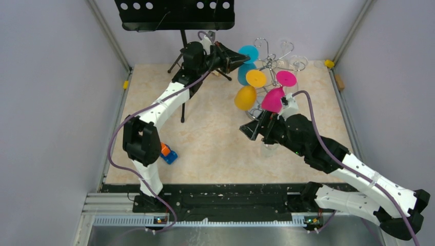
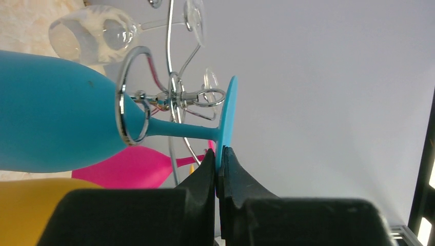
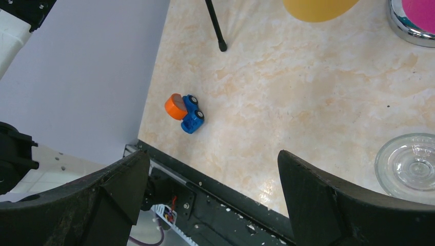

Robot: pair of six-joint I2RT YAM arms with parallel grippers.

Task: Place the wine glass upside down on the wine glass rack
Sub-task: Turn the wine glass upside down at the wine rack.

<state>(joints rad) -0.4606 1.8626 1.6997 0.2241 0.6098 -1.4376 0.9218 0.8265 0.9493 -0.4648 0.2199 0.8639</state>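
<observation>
1 wine glass [image 2: 51, 123] in left hand [image 2: 219, 163]

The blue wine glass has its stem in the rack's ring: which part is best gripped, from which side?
Grip the rim of the flat foot of the blue wine glass, from the side, away from the wine glass rack. The stem is inside a chrome ring and the bowl is wide; only the thin foot stands free. The left gripper pinches it there.
</observation>
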